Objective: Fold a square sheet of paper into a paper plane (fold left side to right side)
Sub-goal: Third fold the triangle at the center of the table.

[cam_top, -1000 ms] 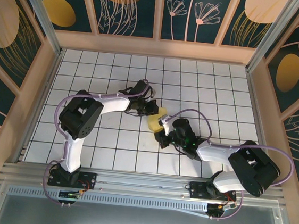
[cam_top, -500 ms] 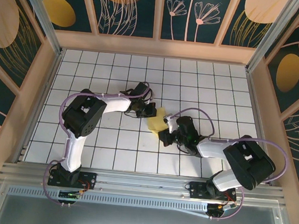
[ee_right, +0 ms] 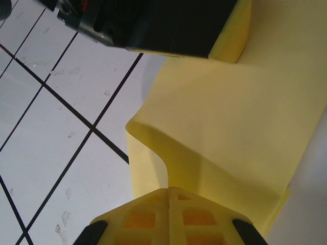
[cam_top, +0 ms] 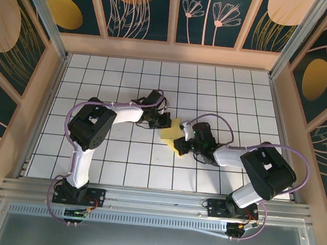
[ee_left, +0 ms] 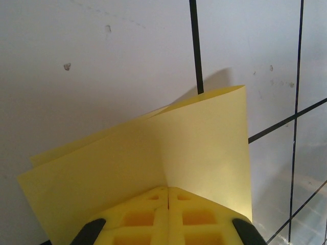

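Since a second ago, the right arm's elbow has swung inward toward the middle of the overhead view. The right gripper (cam_top: 182, 143) has crept slightly up and to the right, staying at the paper's lower right edge. The left arm has hardly shifted.

Seen from overhead, the square sheet of paper (cam_top: 171, 135) is a small pale-yellow folded patch just right of the frame's centre, on the white gridded table (cam_top: 109, 82). The left gripper (cam_top: 165, 121) sits at the paper's upper left edge, and the two grippers face each other across it.

In the left wrist view, the left gripper (ee_left: 167, 196) is at the bottom centre, its yellow fingertips pressed together with no gap. The sheet (ee_left: 153, 153) runs into their seam, pinched there. It fans upward in two layers, and its upper right corner casts a shadow on the tile.

In the right wrist view, the right gripper (ee_right: 168, 196) is likewise closed tight at the bottom centre. The sheet (ee_right: 230, 127) curls up into its seam, buckled into a soft wave at the left. The left gripper's dark body (ee_right: 153, 25) spans the top of the frame, touching the paper's far edge.
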Controlling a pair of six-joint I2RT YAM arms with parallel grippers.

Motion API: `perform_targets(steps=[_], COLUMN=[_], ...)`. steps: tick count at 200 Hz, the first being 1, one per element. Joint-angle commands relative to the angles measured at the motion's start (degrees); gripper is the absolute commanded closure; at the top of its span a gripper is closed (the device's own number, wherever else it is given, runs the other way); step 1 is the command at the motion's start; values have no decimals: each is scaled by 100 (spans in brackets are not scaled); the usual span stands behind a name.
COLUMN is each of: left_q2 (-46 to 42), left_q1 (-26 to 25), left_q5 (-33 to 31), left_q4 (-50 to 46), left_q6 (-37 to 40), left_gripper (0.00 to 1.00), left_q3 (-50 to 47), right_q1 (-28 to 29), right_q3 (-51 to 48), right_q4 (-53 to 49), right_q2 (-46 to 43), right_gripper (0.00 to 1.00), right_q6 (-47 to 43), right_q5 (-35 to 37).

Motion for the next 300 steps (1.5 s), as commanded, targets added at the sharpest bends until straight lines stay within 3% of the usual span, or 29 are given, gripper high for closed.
perform_targets(steps=[1,300], left_q2=[168,199], left_q1=[-12,-16], left_q5=[-262,-369], left_q4=[-200,-227], left_q6=[190,264], left_gripper=[98,100], left_q3=[-77,-77], right_q1=[-83,-250], right_q3=[197,338], right_q4=[-220,-291], right_q2=[130,390], right_gripper=[100,100], right_q6=[-67,-100], right_q5=[29,118])
